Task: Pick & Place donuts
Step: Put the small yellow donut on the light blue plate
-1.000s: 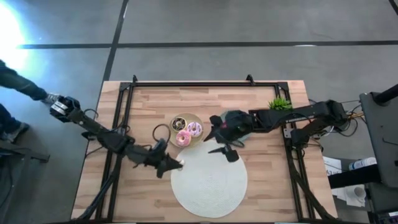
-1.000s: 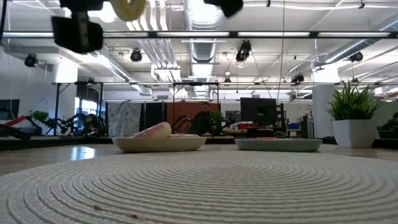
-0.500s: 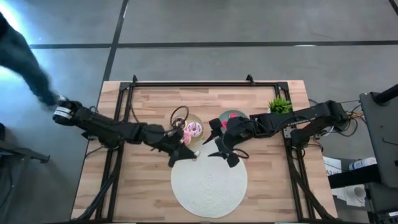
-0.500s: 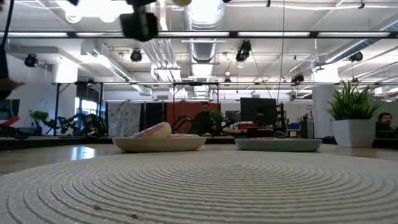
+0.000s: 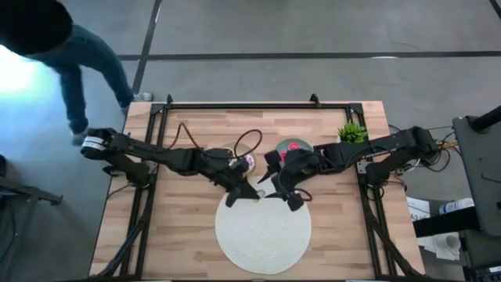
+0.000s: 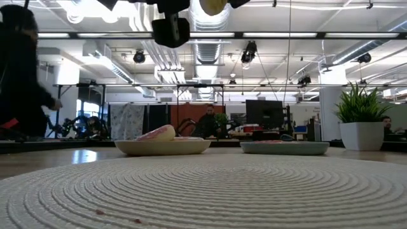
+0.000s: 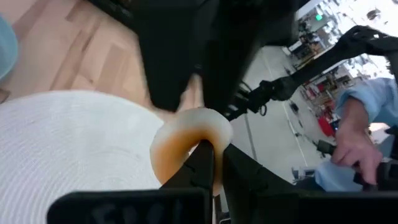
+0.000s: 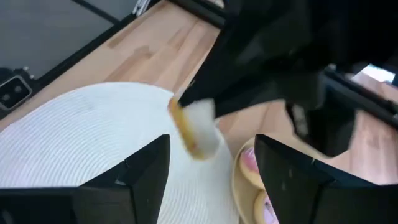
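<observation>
The left gripper (image 5: 249, 190) pinches a cream mini donut (image 7: 186, 140) above the white mat's (image 5: 262, 235) far edge for placing; the right gripper (image 5: 290, 192) hovers spread beside.

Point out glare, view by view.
High view: glare patch on the floor beside the person. Low view: ceiling lamps glare behind the cream donut in the left tool. Left wrist view: room beyond washes out. Right wrist view: even light, right tool open over the mat.

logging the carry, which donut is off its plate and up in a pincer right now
The cream donut with the orange-brown edge: the left pincer holds it in the air at the white mat's rim. The pink donuts lie on the beige plate.
</observation>
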Robot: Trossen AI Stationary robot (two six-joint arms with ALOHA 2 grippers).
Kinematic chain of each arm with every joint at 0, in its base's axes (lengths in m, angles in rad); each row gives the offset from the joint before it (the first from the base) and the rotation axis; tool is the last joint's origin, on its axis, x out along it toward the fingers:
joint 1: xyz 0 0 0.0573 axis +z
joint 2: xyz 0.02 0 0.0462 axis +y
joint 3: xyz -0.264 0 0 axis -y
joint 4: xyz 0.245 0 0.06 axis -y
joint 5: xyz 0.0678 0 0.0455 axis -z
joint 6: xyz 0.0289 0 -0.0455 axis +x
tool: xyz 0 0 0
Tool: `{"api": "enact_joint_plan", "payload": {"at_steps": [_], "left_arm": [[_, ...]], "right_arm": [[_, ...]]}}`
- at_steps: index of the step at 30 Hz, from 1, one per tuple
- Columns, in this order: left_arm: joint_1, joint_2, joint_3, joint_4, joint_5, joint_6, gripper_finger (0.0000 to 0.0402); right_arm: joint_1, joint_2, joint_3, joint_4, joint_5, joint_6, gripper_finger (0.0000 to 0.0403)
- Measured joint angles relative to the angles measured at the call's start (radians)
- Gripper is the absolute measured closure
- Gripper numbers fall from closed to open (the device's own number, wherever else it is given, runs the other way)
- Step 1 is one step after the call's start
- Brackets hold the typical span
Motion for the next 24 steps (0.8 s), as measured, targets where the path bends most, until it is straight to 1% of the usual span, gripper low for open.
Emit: {"api": "enact_joint_plan", "payload": {"at_steps": [5,11,15,19,24], "left_arm": [[0.011,-0.002,0.0,0.007,0.006,-0.001,0.0401],[0.028,-0.002,0.007,0.007,0.005,-0.004,0.0401],[0.038,-0.002,0.011,0.012,0.006,-0.005,0.0401],[0.04,-0.001,0.011,0.01,0.005,-0.006,0.0401],[0.04,-0.001,0.01,0.011,0.006,-0.009,0.0401]], "right_arm": [[0.006,0.0,-0.001,-0.008,0.0,0.023,0.0177],[0.006,0.0,-0.001,-0.004,-0.001,0.0,0.0177],[0.006,0.0,-0.001,-0.004,-0.001,-0.001,0.0185],[0.006,0.0,-0.001,-0.004,0.0,-0.004,0.0207],[0.006,0.0,-0.001,-0.005,0.005,-0.004,0.0251]]}}
